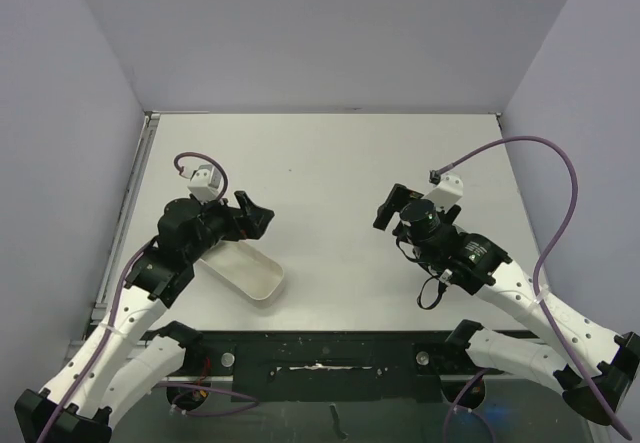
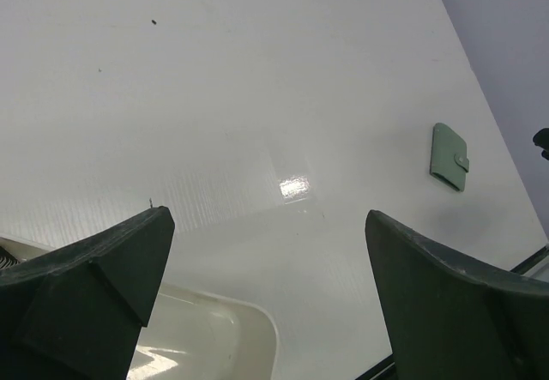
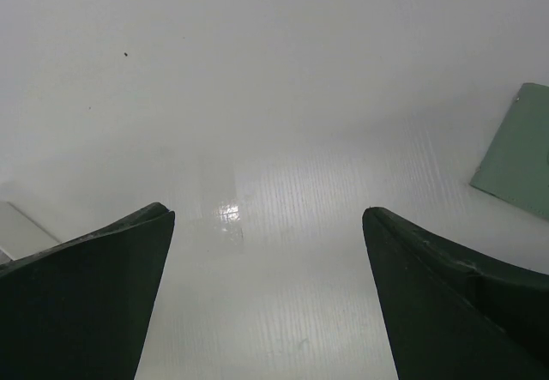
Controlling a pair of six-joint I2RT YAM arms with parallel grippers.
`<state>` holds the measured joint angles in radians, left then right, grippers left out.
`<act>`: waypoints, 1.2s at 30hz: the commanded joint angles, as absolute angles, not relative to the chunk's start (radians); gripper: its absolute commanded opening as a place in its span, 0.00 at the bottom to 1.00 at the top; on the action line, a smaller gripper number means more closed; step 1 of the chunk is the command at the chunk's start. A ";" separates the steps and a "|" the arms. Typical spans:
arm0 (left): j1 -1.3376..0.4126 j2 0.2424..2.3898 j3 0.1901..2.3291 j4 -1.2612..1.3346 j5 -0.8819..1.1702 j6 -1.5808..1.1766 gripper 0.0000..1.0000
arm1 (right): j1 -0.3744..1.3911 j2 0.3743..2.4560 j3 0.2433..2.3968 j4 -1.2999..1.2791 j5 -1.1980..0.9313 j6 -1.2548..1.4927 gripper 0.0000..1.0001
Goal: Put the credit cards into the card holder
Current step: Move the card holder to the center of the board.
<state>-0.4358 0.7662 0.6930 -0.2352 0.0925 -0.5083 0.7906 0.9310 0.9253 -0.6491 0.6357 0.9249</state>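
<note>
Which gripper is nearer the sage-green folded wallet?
The right gripper: the sage-green folded wallet lies close by its open jaws, while the left gripper sees it small and far.

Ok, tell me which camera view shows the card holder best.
The left wrist view. There the card holder shows whole, folded shut, with nothing in front of it, though small and far off. The right wrist view catches only part of it, cut by the right frame edge. The top external view shows none of it.
</note>
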 commanded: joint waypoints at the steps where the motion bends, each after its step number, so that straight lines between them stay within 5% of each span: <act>1: -0.430 0.732 0.724 -0.196 0.076 -0.508 0.98 | 0.782 0.922 0.920 -0.628 0.662 0.940 0.98; 8: -0.430 0.762 0.742 -0.251 0.027 -0.516 0.98 | 0.757 0.986 0.927 -0.678 0.691 0.963 0.98; 15: -0.430 0.804 0.770 -0.333 -0.022 -0.557 0.98 | 0.516 1.101 0.905 -0.716 0.584 0.945 0.99; 20: -0.430 0.863 0.803 -0.392 -0.034 -0.550 0.98 | 0.402 1.113 0.869 -0.686 0.579 0.896 0.70; 24: -0.429 0.847 0.776 -0.361 -0.009 -0.504 0.98 | 0.266 1.125 0.816 -0.645 0.553 0.875 0.59; 36: -0.425 0.687 0.684 -0.257 0.117 -0.387 0.98 | -0.076 1.279 0.718 -0.410 0.319 0.724 0.53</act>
<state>-0.4305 0.7101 0.6922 -0.3359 0.0715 -0.4461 -0.0418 1.2304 0.7242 -0.5358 0.3843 0.7948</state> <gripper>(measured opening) 0.949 0.534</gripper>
